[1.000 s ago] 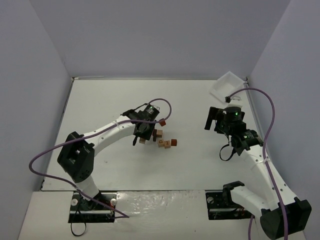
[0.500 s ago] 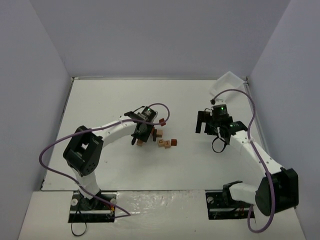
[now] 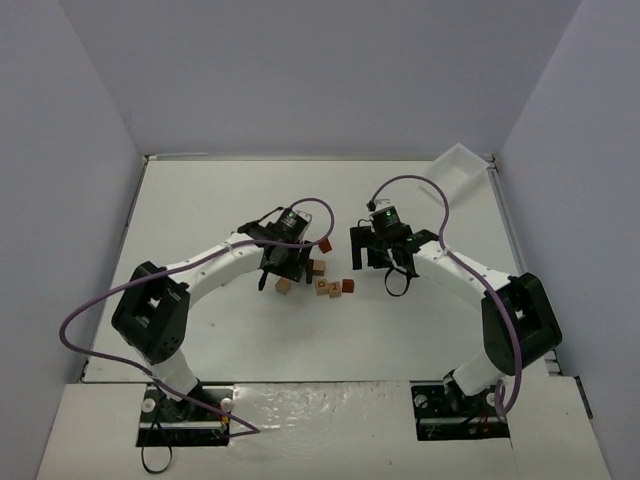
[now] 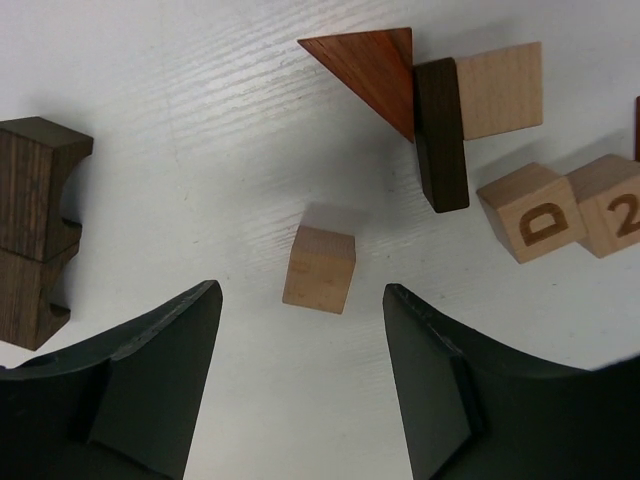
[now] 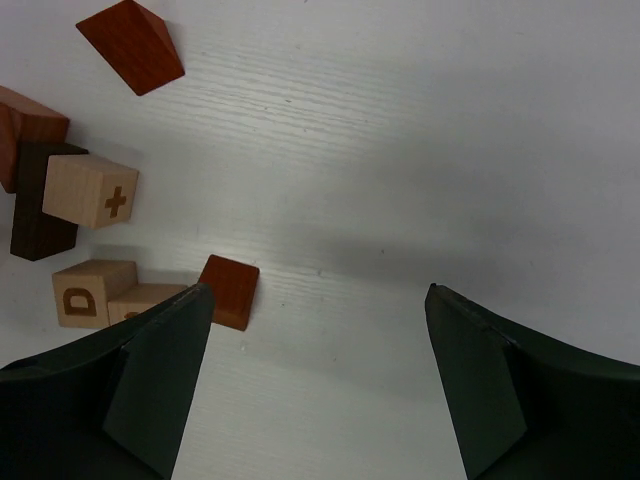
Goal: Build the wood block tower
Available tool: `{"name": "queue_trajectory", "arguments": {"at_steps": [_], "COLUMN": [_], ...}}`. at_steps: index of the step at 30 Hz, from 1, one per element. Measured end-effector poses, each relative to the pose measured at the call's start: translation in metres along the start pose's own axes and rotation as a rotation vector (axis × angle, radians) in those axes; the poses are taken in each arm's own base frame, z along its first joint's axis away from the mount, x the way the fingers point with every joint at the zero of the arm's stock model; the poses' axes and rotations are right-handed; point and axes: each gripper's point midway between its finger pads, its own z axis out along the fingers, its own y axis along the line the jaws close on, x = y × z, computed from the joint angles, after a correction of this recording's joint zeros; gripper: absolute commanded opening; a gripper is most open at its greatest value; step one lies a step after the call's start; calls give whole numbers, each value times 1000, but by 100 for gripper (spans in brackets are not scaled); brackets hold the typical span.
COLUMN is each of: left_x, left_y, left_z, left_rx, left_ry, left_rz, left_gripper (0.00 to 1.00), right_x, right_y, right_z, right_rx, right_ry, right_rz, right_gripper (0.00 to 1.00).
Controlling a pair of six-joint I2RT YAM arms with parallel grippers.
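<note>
Wood blocks [image 3: 322,280] lie clustered mid-bench [image 3: 230,330]; my left jaws stand spread with a loose pale cube [image 4: 319,269] just beyond their tips, so I'd advance, centre, and pinch its flat sides squarely, holding the spread, empty right jaws clear.

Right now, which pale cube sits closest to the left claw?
The pale cube lying alone just ahead of the open left gripper; the D cube and 2 cube touch each other farther off.
</note>
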Motion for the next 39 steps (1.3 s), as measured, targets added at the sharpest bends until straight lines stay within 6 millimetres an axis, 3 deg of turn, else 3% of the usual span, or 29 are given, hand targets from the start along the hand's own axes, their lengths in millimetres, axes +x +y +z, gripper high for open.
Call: {"name": "queue_trajectory", "arguments": {"at_steps": [7,11,16,22,31,35,39], "left_x": [-24,-26,-10,19,25,24,25], "left_y": [21,41,62,72,83,84,85], "left_z": [-51,-77,-84,-82,-96,-99,-102], "left_rx": [7,-1,-29,-52,-63,-60,-59], "left_ry": [-145,-204,-198,-145,-166,-179,-184], "left_rz": [-138,-216,-276,-303,-336,-344,-353], "left_gripper": [63,63,63,64,64,64,64], "right_x": [-24,-33,-36,-45,-56,-52,-52], "right_y": [31,50,68,84,91,88,91], "right_z": [36,59,89,117,126,121,88], "right_rx": [-84,-138,-187,-229,-223,-192,-151], "right_ry": [-20,-26,-18,-40,-75,-77,-106], "right_rz": [-143,-229,-303,-363,-372,-376,-345], "right_gripper": [81,79,74,62,6,0,0]}}
